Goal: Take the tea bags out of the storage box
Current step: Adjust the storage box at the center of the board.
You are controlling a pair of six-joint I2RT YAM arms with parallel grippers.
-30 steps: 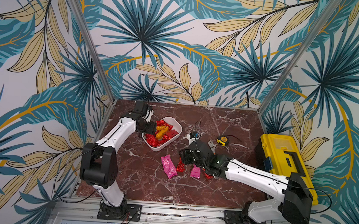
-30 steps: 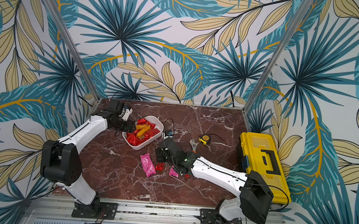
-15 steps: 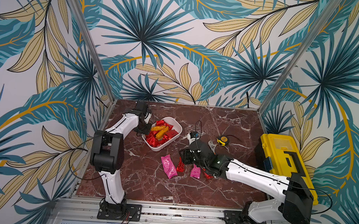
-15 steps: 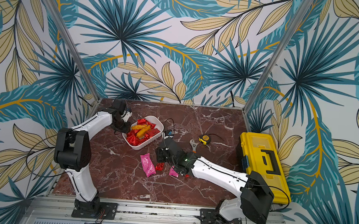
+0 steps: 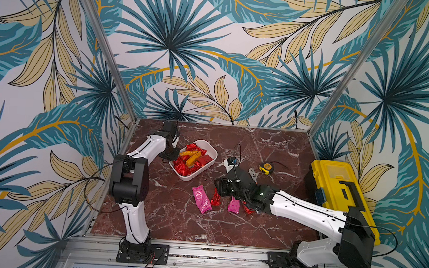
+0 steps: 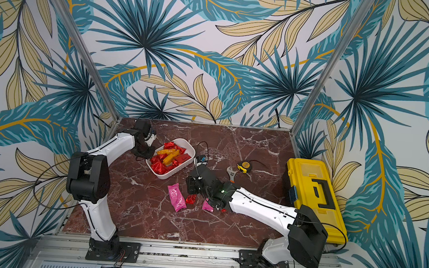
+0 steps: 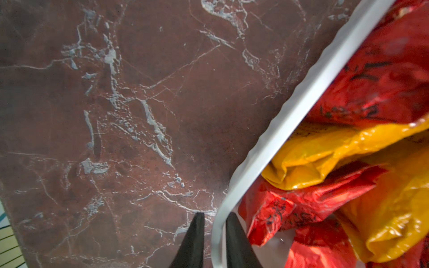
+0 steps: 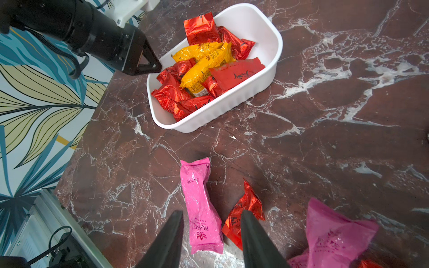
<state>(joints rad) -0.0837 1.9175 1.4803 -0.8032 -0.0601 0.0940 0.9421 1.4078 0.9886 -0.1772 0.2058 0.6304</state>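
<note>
The white storage box point(image 5: 213, 160) point(image 6: 172, 174) holds several tea bags point(image 5: 189, 161) point(image 8: 204, 65), red ones and two orange-yellow. My left gripper point(image 7: 216, 217) point(image 5: 171, 157) is shut on the rim point(image 7: 301, 109) at the box's left corner, one finger inside and one outside. On the marble in front lie a long pink tea bag point(image 8: 199, 204) point(image 5: 200, 199), a small red one point(image 8: 243, 215) and a second pink one point(image 8: 332, 234). My right gripper point(image 8: 211, 232) point(image 5: 221, 189) hovers open over the long pink bag, holding nothing.
A big yellow toolbox point(image 5: 338, 190) stands at the right edge. A tape measure point(image 5: 266, 167) and a wrench point(image 5: 253, 172) lie behind my right arm. Another red sachet point(image 5: 248, 209) lies under the right wrist. Patterned walls close in the left, back and right sides.
The left arm's elbow has swung in toward the table. Its jaws have narrowed onto the box's rim. The right arm and the bags on the table have not moved.
</note>
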